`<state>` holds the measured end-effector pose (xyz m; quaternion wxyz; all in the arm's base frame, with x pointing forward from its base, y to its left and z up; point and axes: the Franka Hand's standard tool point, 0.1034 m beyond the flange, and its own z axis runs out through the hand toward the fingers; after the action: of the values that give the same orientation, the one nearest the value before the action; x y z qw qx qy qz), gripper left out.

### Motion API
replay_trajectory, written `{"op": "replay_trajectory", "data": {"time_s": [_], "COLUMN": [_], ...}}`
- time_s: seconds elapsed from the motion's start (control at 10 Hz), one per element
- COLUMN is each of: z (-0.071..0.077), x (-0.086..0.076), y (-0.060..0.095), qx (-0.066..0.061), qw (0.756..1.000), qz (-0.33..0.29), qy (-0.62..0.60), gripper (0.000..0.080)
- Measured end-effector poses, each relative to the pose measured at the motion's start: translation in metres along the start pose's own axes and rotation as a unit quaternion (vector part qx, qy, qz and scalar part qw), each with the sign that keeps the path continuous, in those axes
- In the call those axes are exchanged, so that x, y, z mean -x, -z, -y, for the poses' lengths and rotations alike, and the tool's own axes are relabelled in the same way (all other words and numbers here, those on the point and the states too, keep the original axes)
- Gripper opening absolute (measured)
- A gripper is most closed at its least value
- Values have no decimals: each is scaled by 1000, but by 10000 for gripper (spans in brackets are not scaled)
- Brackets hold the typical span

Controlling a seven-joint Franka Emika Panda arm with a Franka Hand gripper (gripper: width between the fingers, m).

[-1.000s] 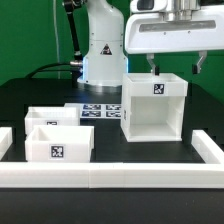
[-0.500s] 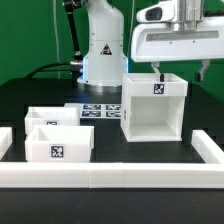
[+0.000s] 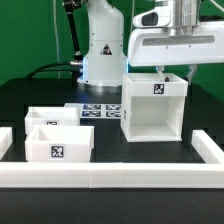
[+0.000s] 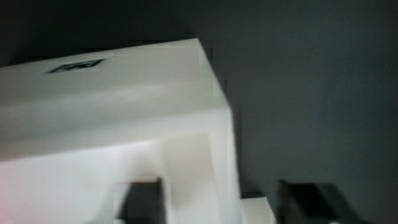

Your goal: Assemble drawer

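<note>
The tall white boxy housing (image 3: 153, 108) stands on the black table at the exterior view's right, a square tag on its front. In the wrist view it fills the left part of the frame as a white box (image 4: 107, 110). My gripper (image 3: 177, 73) hangs right over the housing's top, near its right wall. In the wrist view the gripper (image 4: 222, 205) is open, with one dark finger (image 4: 143, 200) inside the box and the other outside, the wall's edge between them. Two smaller open-top trays (image 3: 57, 143) (image 3: 48, 117) sit together at the exterior view's left.
The marker board (image 3: 98, 111) lies flat between the trays and the housing. A low white border rail (image 3: 110, 176) runs along the front and both sides. The robot's base (image 3: 100, 45) stands behind.
My gripper has come down onto the housing's top edge. Housing and trays have not moved.
</note>
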<state>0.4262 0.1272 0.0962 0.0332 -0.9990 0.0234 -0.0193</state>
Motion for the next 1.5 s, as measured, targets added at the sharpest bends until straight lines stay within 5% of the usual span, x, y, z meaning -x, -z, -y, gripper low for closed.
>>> {"op": "replay_trajectory", "data": {"time_s": [0.1, 0.2, 0.3, 0.9, 1.5], "z": [0, 0, 0, 0, -4], "x": [0, 0, 0, 0, -75], "y": [0, 0, 0, 0, -2], "qx": [0, 0, 0, 0, -11], "qw": [1000, 1000, 1000, 1000, 1000], "qz": [0, 0, -1, -1, -23], "qy": [0, 0, 0, 0, 7], "gripper": [249, 77, 37, 37, 38]}}
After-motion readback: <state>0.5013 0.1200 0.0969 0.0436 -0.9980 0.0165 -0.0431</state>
